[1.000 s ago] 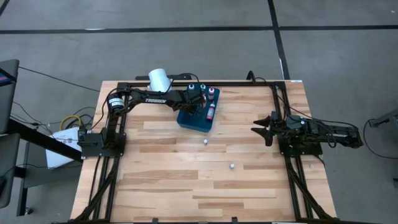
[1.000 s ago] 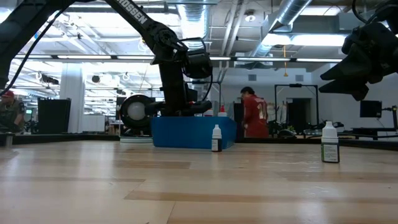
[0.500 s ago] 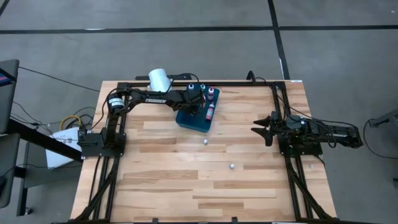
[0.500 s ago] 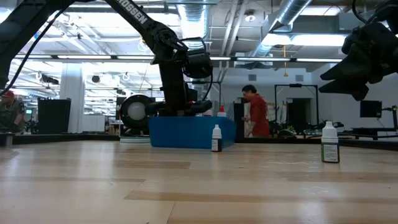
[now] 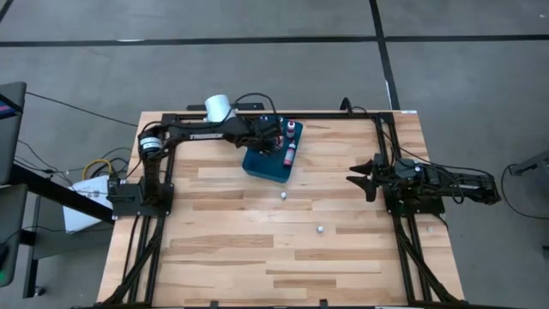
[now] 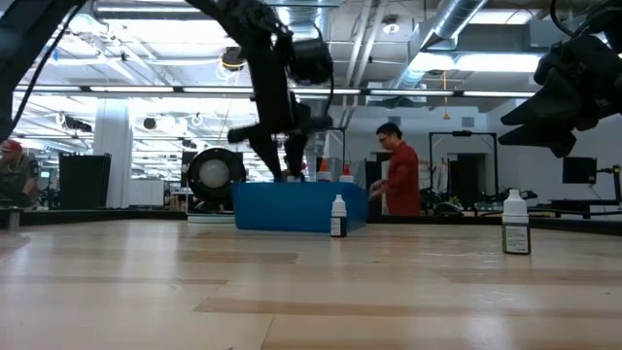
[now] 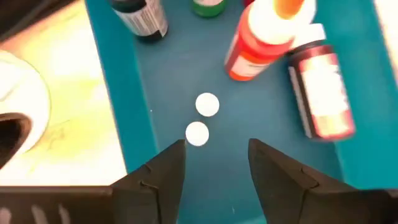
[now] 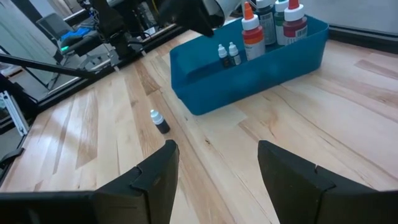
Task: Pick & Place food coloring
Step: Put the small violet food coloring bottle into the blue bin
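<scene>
From above, the bench (image 5: 257, 232) is lit evenly and softly, with only faint shadows under the arms. At bench height the ceiling lights (image 6: 466, 60) of the room behind glare brightly, so both arms show as dark silhouettes against them and the near wood has a pale sheen. The left wrist picture is soft and smeared, its bottles (image 7: 261, 37) blurred and the white roll (image 7: 18, 106) at the bench's far edge washed out by glare, while the right wrist picture is sharper, though its own fingers (image 8: 149, 180) up close are out of focus.
</scene>
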Action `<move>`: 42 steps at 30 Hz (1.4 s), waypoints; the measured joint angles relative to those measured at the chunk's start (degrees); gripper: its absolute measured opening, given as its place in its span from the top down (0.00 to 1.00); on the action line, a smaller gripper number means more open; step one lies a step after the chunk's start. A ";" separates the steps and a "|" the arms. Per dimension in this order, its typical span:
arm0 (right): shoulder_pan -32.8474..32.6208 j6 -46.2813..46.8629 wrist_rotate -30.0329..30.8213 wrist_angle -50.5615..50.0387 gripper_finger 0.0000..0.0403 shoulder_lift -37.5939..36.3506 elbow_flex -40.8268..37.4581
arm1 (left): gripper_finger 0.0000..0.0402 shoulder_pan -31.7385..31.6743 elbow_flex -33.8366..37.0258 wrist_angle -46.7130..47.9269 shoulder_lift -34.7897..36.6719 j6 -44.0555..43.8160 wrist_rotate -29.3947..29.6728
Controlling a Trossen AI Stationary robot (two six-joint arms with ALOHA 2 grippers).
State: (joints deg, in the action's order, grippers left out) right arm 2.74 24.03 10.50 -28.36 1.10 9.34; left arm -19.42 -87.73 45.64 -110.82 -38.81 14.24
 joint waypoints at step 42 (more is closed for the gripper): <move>-0.11 13.19 -5.29 6.39 0.49 0.01 0.00 | 0.58 30.97 0.09 35.84 10.07 -29.98 14.80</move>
State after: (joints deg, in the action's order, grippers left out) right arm 2.63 37.23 5.21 -21.97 1.11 9.34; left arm 11.55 -87.65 81.48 -100.75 -68.79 29.04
